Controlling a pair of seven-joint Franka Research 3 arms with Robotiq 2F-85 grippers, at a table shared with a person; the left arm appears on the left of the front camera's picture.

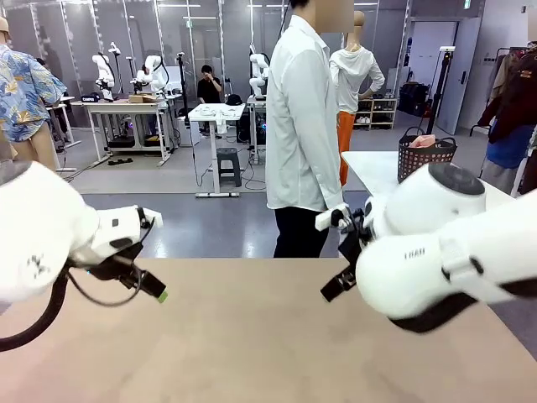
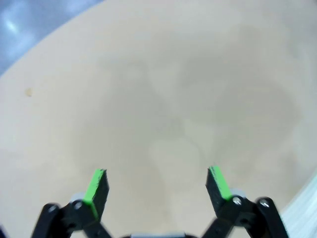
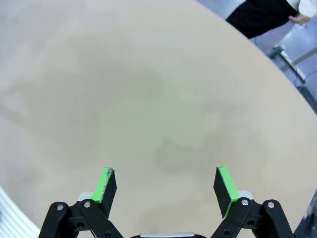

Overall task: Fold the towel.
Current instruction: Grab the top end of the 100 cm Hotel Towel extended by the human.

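Note:
A salmon-pink cloth (image 1: 423, 141) that looks like the towel pokes out of a dark basket (image 1: 424, 159) on a white side table at the far right, well away from both arms. My left gripper (image 1: 153, 288) hangs open over the left part of the bare tan table (image 1: 260, 344). In the left wrist view its green pads (image 2: 97, 184) stand wide apart over bare tabletop, with the left gripper (image 2: 156, 182) empty. The right gripper (image 1: 337, 283) hovers open over the table's right part. The right wrist view has that gripper (image 3: 166, 182) empty above the tan surface.
A person in a white shirt and dark trousers (image 1: 300, 126) stands at the table's far edge, side-on to me. Their trousers and a hand (image 3: 300, 19) appear at the top right of the right wrist view. The white side table (image 1: 377, 168) stands behind to the right.

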